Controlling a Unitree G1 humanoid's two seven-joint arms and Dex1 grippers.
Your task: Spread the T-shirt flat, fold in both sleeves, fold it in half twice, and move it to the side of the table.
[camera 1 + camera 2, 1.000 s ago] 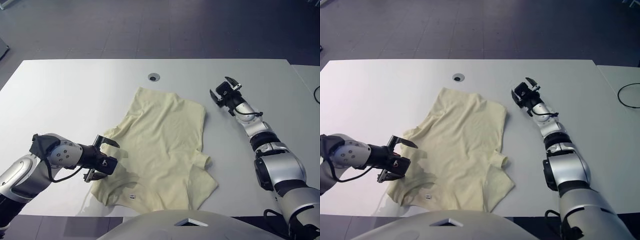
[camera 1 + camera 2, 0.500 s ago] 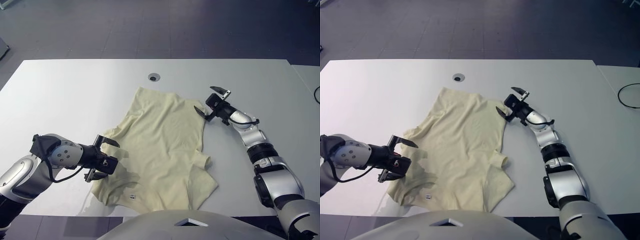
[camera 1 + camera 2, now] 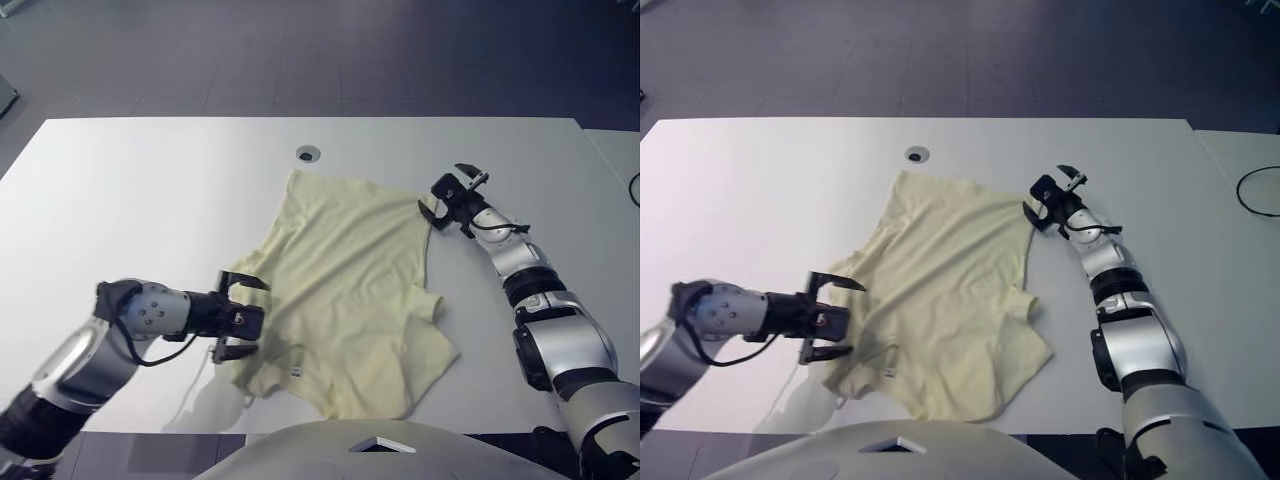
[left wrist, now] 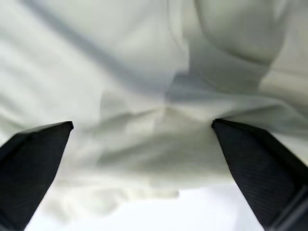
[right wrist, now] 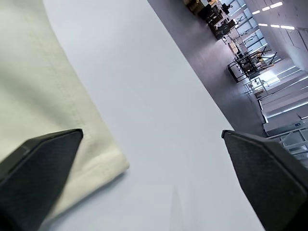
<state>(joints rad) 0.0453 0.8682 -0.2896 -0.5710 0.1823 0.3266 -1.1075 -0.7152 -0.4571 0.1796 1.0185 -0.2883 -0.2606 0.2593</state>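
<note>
White bench point(image 3: 120, 190), matt, carrying one garment; grey floor point(image 3: 300, 50) beyond.

1. Left arm point(image 3: 100, 340): lies low over the near left part of the bench. Left jaws: spread wide, nothing gripped. They sit at the T-shirt's near left edge, one finger on either side of a bunched fold. In the left wrist view both dark fingers point(image 4: 33, 163) stand far apart, with rumpled cloth lying across the gap.

2. T-shirt point(image 3: 350, 270): pale yellow, mid-bench, partly spread and wrinkled. The neck end is nearest, with a small tag point(image 3: 296, 374) showing by the near edge. The hem end is farthest. One sleeve point(image 3: 430, 305) is folded up against the body on the right side. The near right corner reaches close to the bench's front edge.

3. Right arm point(image 3: 520, 275): stretched forward along the right of the bench. Right jaws: wide open, holding nothing, and placed at the far right corner of the hem. In the right wrist view the hem corner lies flat beside one finger point(image 5: 33, 168), with bare bench under the rest of the gap.

4. Round port point(image 3: 308, 154): set in the bench just beyond the far hem, apart from the cloth.

5. Black cable point(image 3: 1260, 190): looped at the far right edge.
</note>
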